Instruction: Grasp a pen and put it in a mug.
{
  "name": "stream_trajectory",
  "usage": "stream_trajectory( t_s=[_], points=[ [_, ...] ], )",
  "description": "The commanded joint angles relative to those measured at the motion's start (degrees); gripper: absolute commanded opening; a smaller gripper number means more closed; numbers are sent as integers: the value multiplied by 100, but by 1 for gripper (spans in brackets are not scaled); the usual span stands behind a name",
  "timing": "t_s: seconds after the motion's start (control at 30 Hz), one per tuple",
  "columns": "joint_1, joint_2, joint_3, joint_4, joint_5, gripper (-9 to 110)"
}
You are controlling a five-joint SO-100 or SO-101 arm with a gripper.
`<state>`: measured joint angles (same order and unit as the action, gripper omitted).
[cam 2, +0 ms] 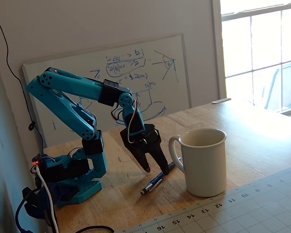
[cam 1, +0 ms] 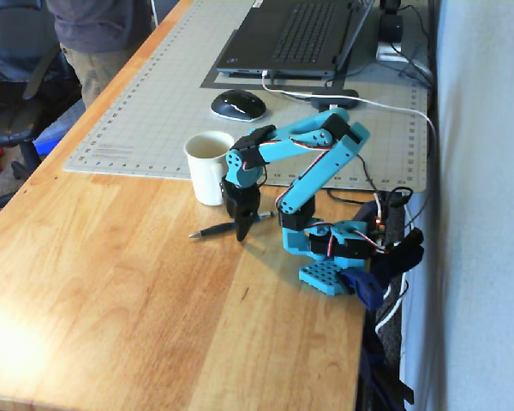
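Where the wooden bench [cam 1: 111, 282] meets the near edge of the grey cutting mat [cam 1: 154, 103], the blue arm [cam 1: 313, 171] reaches down from its base near the bench's right edge in a fixed view. The cream mug [cam 2: 204, 162] stands upright on the wood just beside the mat's edge. The end effector [cam 2: 155, 167] points down over the pen [cam 2: 157, 178], its black fingers [cam 2: 159, 154] narrowly parted and straddling the barrel, not yet closed on it. The pen lies flat on the bench just beside the mug, tip away from the mat.
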<state>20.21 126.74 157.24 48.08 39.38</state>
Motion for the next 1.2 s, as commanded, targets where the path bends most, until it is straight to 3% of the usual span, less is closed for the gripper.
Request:
stream_trajectory(
  t_s=[0.0, 0.63, 1.17],
  points=[
    [44, -53, -97, -70, -9, 25],
    [53, -325, -97, -62, 35, 24],
    [53, -255, -97, -62, 62, 2]
  ],
)
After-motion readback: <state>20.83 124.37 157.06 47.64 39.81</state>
